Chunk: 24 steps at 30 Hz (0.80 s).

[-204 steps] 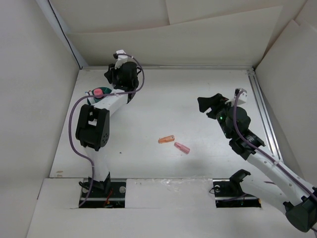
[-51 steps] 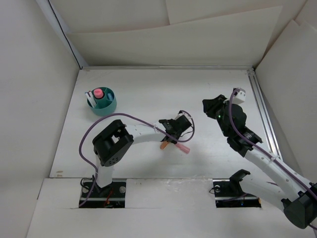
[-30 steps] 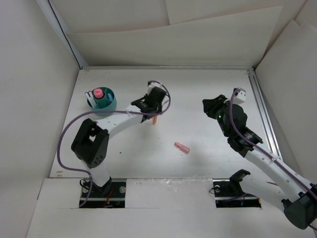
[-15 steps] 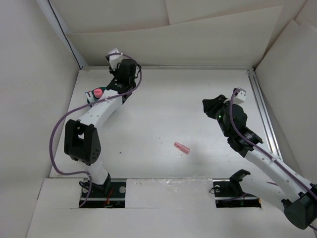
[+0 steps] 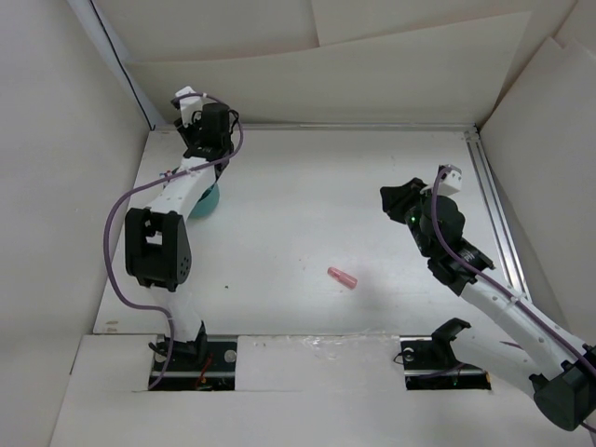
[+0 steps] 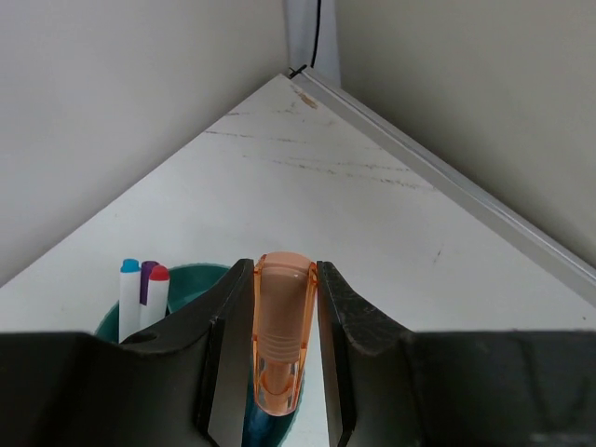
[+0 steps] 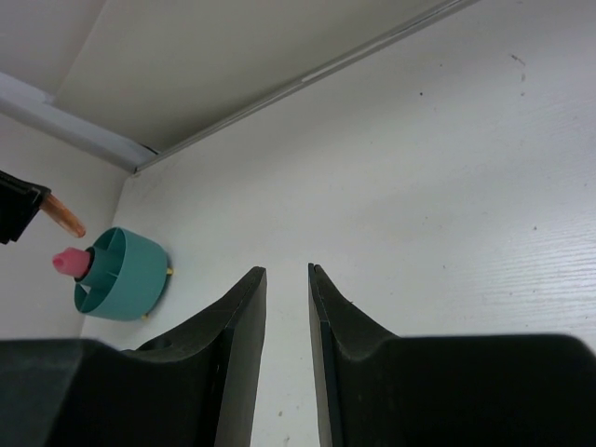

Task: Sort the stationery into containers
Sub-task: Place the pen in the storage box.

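White matte tabletop (image 5: 307,196) with faint grey scuff marks (image 6: 317,168), pale cream board walls (image 5: 326,84) closing in three sides, thin silver metal strip (image 5: 354,126) along the far edge, silver metal rail (image 5: 494,209) down the right side, thin black cable (image 6: 318,28) dropping into the far left corner

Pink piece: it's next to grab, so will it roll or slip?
The pink piece looks short and rounded, so a sideways nudge probably rolls it. Likely stiff and light: the similar orange piece sits unbent between the left fingers.

White table (image 5: 307,186) boxed by pale paper walls (image 5: 391,74), metal rail (image 5: 354,126) at back
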{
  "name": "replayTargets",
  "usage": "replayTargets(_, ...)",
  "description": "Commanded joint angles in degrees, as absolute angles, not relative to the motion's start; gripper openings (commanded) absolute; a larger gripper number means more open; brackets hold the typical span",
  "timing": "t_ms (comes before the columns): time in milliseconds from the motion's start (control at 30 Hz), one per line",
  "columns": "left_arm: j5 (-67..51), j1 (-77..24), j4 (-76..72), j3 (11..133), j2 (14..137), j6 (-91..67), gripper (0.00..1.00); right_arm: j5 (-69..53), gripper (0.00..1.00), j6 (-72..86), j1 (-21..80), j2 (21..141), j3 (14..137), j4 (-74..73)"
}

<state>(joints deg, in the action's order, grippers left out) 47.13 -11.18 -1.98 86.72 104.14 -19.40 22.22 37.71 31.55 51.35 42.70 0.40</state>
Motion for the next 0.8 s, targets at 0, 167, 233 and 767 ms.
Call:
replayTargets(0, 50.71, -11.87, -6.32, 85.78, 103.89, -16.0, 0.09, 21.8, 0.31, 36.91, 31.29, 50.45, 45.35, 1.67)
replayTargets(167, 50.71, -11.87, -7.46, 84.46, 104.41, -15.38, 0.09, 21.8, 0.31, 36.91, 31.29, 50.45, 45.35, 1.67)
replayTargets(233, 50.71, -11.87, -7.99, 83.41, 105.03, -14.77, 0.09, 21.8, 0.31, 36.91, 31.29, 50.45, 45.35, 1.67)
replayTargets(767, 53.17, -13.18, -11.86, 80.51, 108.81, -10.72, 0.06, 21.27, 0.31, 36.91, 31.29, 50.45, 45.35, 1.67)
